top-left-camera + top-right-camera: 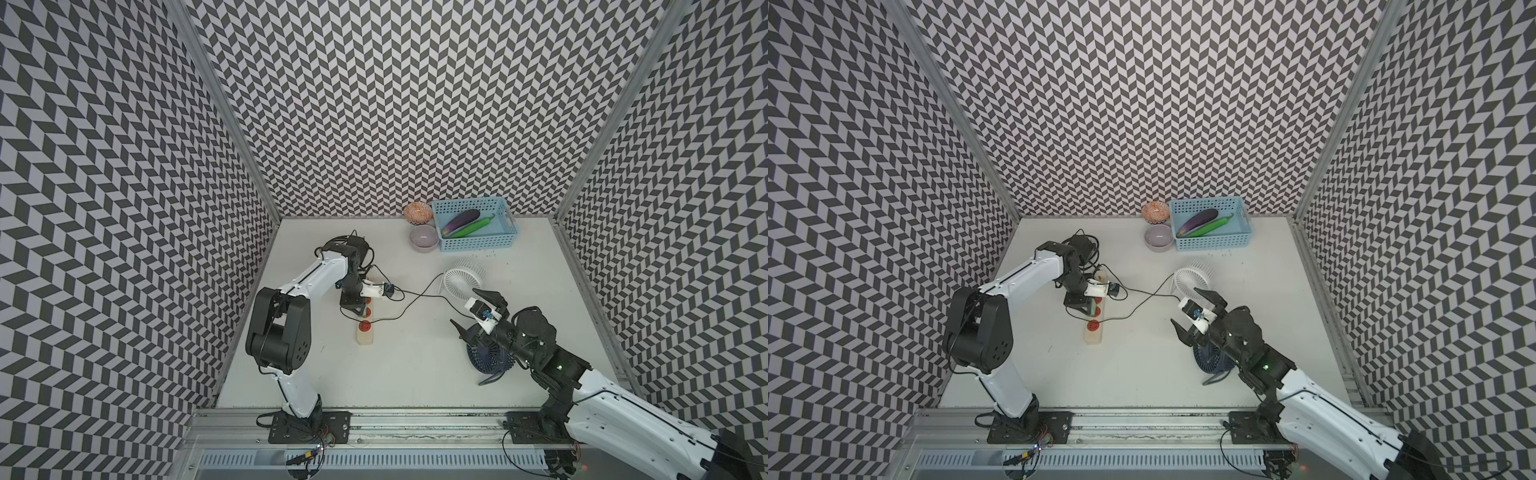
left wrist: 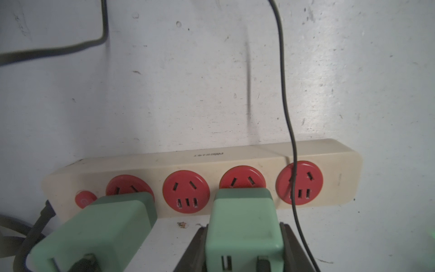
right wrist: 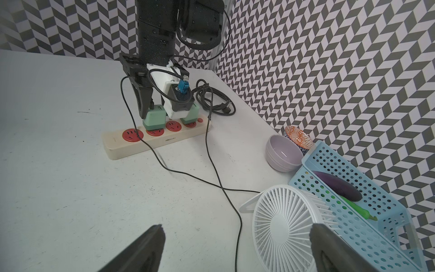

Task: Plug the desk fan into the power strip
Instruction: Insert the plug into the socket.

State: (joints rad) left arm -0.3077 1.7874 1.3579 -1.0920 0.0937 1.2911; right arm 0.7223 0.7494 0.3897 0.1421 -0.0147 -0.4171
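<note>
Green adapter (image 2: 240, 212) | gripped by left pincer (image 2: 243, 226) | power strip (image 2: 211, 162) directly beneath

cream red-socketed power strip (image 2: 235, 158), lying flat

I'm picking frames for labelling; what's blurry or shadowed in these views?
Left wrist view: the held green adapter is soft, power strip sockets crisp, the thin cable throws a faint shadow. Right wrist view: the right gripper shows blurred fingers. Top views: evenly lit, no glare.
</note>
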